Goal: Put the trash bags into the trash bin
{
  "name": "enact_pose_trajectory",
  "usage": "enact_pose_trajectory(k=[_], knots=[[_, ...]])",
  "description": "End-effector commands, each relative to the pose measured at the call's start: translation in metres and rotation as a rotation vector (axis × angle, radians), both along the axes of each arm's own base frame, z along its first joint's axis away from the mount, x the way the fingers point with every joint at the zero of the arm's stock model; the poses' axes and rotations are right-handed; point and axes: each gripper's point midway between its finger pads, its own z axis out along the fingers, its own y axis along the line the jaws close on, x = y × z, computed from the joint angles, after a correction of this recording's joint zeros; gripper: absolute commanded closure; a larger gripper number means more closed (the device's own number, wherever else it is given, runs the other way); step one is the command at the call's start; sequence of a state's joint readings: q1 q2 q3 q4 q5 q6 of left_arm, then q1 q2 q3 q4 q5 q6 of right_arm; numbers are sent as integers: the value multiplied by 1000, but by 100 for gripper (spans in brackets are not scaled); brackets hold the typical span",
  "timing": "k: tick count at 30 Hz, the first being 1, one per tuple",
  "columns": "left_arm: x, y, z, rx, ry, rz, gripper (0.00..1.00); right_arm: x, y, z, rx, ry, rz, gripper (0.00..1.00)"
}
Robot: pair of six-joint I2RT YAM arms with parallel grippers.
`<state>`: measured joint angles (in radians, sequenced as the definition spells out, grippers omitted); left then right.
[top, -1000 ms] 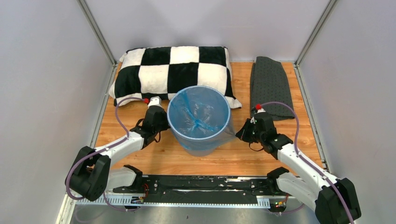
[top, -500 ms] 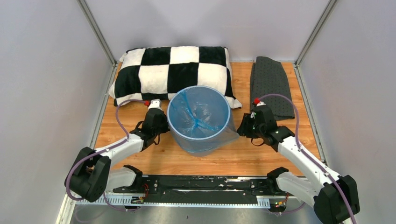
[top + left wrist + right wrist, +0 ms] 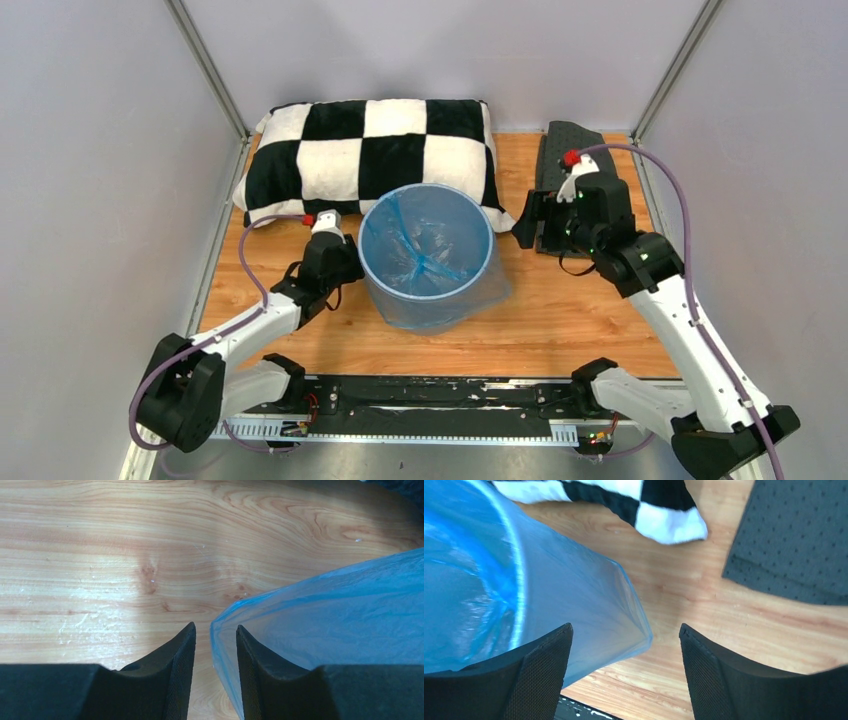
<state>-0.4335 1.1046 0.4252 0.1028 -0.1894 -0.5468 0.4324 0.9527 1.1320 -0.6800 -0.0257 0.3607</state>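
Left tool (image 3: 215,627) straddles the trash bag (image 3: 340,615) edge; contact unclear.

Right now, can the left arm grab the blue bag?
Probably yes. The blue bag has its edge between the open jaws of the left gripper, just above the bare table, and nothing is in the way.

B&w checkered pillow (image 3: 370,150) at back-left of wood table (image 3: 570,320), dk grey dotted mat (image 3: 794,535) flat at back-right, apart from pillow
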Motion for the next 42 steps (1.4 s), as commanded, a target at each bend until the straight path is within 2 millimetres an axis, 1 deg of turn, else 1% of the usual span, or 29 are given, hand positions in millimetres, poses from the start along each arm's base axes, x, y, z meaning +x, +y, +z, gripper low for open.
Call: enact_pose_trajectory(k=[1,3,6,10,14,16,18,19,22,25,28,32,34,38,42], knots=[[-4,13,-3,10,17,69,61,-10,8,31,-62,-10,102,22],[-5,16,0,13,16,80,59,-11,23,46,-81,-16,164,23],[-7,24,5,44,28,106,56,-8,49,62,-151,-40,240,24],[-8,30,15,74,26,122,55,-8,92,68,-207,-36,357,24],[-10,30,22,71,24,115,55,-8,130,54,-267,-2,449,25],[-11,26,24,57,20,96,55,-9,145,42,-300,24,483,26],[-13,24,27,44,15,85,56,-11,158,26,-327,65,521,27],[-13,24,29,41,13,80,56,-11,162,20,-334,80,532,27],[-15,25,32,41,8,81,60,-14,174,3,-340,129,568,29],[-14,23,30,37,16,75,64,-21,182,-12,-356,172,599,34],[-13,19,28,28,25,64,66,-26,182,-28,-385,211,612,38],[-13,17,25,23,31,56,69,-40,184,-50,-394,282,651,46],[-12,15,25,20,31,50,70,-45,183,-59,-406,309,656,51],[-12,14,26,17,27,40,71,-50,180,-77,-427,362,662,66],[-12,13,25,18,30,33,72,-50,181,-91,-451,397,666,70]])
